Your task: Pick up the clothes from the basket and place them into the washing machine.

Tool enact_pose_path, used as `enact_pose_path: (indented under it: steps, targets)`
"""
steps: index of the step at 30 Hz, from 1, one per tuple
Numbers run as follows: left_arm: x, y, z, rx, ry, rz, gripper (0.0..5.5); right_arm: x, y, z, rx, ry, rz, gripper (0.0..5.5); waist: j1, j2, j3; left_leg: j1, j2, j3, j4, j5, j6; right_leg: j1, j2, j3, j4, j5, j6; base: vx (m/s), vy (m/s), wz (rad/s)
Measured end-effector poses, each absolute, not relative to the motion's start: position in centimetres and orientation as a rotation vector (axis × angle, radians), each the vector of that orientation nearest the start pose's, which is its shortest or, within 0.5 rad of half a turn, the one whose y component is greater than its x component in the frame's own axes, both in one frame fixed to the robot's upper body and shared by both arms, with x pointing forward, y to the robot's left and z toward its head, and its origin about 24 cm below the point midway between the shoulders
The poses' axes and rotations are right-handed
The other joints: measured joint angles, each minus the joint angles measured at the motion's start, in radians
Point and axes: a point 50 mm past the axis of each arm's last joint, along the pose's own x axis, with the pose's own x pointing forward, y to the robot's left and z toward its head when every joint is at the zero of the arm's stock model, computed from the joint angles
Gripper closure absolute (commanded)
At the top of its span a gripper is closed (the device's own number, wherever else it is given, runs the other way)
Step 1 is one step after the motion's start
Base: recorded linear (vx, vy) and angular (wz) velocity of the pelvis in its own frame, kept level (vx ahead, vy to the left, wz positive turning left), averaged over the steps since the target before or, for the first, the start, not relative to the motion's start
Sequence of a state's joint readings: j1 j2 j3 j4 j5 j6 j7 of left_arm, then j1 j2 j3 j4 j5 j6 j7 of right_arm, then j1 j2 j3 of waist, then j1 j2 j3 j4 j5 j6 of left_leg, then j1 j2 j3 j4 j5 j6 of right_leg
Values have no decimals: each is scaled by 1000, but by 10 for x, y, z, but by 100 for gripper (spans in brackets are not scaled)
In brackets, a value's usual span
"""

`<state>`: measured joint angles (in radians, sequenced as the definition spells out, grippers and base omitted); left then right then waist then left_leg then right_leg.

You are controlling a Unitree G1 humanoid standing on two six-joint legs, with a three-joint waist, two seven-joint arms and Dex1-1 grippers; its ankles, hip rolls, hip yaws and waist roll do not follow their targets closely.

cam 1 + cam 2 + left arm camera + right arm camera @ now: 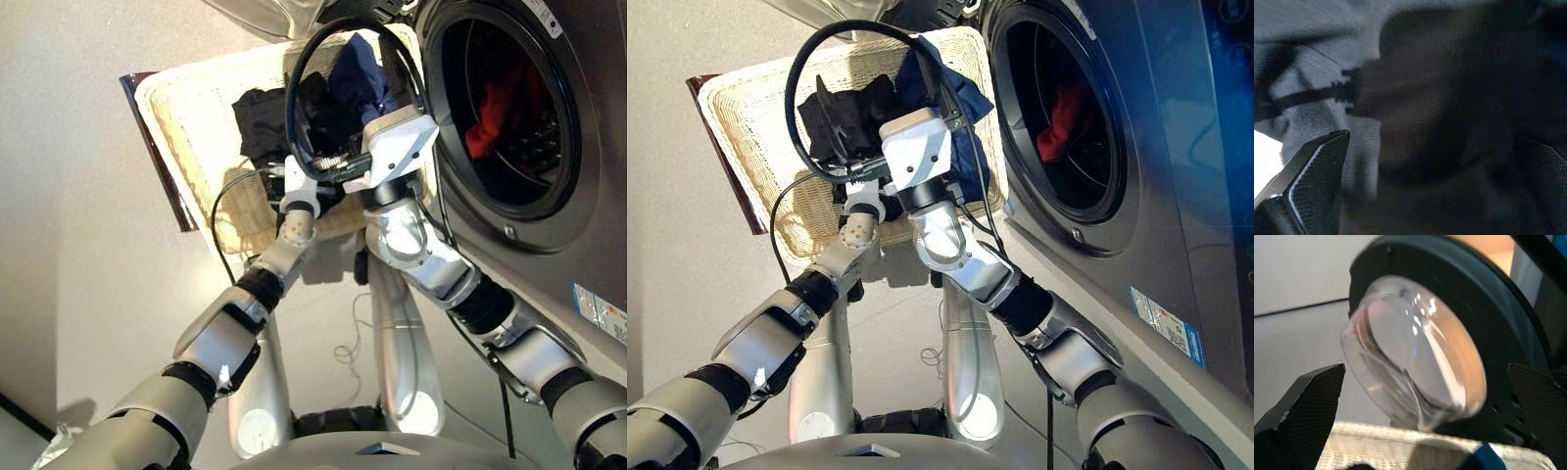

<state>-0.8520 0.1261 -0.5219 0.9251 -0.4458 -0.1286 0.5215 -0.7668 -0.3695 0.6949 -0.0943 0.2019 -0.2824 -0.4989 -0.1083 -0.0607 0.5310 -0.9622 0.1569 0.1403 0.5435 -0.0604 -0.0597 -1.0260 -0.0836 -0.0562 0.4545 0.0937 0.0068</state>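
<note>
The basket [754, 127] lies on the floor at about 11 o'clock in the head views, and the washing machine [1156, 147] stands to its right at 2 o'clock, its door [1415, 352] swung open. The coral-red garment [495, 113] already lies inside the dark drum. The black garment [847, 113] and the navy garment [950, 93] are still in the basket, touching each other, the black one toward the left arm's side and the navy one toward the machine.

The left gripper [850, 186] is down at the black garment. Its wrist view is filled with dark cloth lying between two well-separated fingers [1312, 181], so its jaws read as spread around the fabric rather than clamped on it.

The right gripper [1415, 431] hovers above the basket with its jaws spread and nothing between them; it faces the open door, and a corner of the navy garment shows just beneath it.

The coming grasp likely turns on the black garment sitting directly ahead of the left jaws, with its bunched bulk running across the basket toward the navy one. The left arm is nearer.
</note>
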Motion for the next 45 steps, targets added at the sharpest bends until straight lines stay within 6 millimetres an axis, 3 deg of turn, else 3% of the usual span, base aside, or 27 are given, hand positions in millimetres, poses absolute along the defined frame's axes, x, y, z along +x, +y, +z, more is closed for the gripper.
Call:
enact_pose_path:
  steps: [8, 14, 15, 16, 20, 23, 30, 35, 41, 45]
  targets:
    - [393, 88, 104, 124, 45, 188, 0, 274, -32, 230, -47, -882, 413, 0, -5, -6, -1, -63, 8, -2, 39, -6, 5, -56, 4, 1, 15, 0, 0, 0, 0, 0]
    - [394, 89, 106, 111, 49, 212, 0, 275, -33, 230, -32, -871, 417, 0, -8, -8, -2, -66, 8, -2, 37, -6, 5, -58, 5, 1, 7, 0, 1, 0, 0, 0]
    - [394, 89, 106, 113, 47, 212, 80, 275, -33, 229, -30, -868, 418, 0, -8, -8, -2, -67, 7, -2, 37, -6, 5, -58, 5, 1, 5, 0, 2, 0, 0, 0]
    - [394, 89, 107, 116, 43, 217, 291, 276, -34, 229, -22, -861, 420, 0, -8, -9, -2, -67, 7, -2, 37, -6, 5, -58, 5, 1, 1, 0, 2, 0, 0, 0]
    - [396, 91, 112, 118, 27, 225, 496, 276, -35, 229, -26, -858, 424, 0, -9, -13, -2, -69, 6, -2, 36, -7, 6, -58, 5, 3, -2, 0, 7, 0, 0, 0]
    - [397, 92, 115, 111, 19, 227, 550, 277, -37, 226, -24, -838, 431, 0, -10, -16, -2, -68, 5, -2, 36, -7, 6, -57, 4, 4, -3, 0, 7, 0, 0, 0]
    - [397, 96, 114, 113, 21, 220, 550, 281, -47, 224, -13, -816, 400, 0, -10, -16, -2, -61, 5, -1, 35, -7, 6, -51, 4, 5, -1, 0, 7, 0, 0, 0]
    - [391, 101, 108, 36, 4, 170, 550, 284, -64, 212, -20, -782, 315, 0, -19, -21, -1, -42, 0, 4, 16, -7, 6, -40, 2, 10, -4, 1, 7, 0, 0, 0]
    - [342, 117, 81, -26, -60, 65, 550, 290, -122, 173, -178, -673, 48, 0, -9, -26, 2, 85, -20, 32, -89, 9, 7, 53, -8, 18, -58, 8, 13, -8, 4, -9]
    - [326, 134, 78, 7, -106, 61, 550, 292, -136, 158, -216, -608, 10, 0, 15, -25, 1, 178, -30, 34, -152, 22, 3, 130, -15, 9, -86, 10, 5, -28, 5, -5]
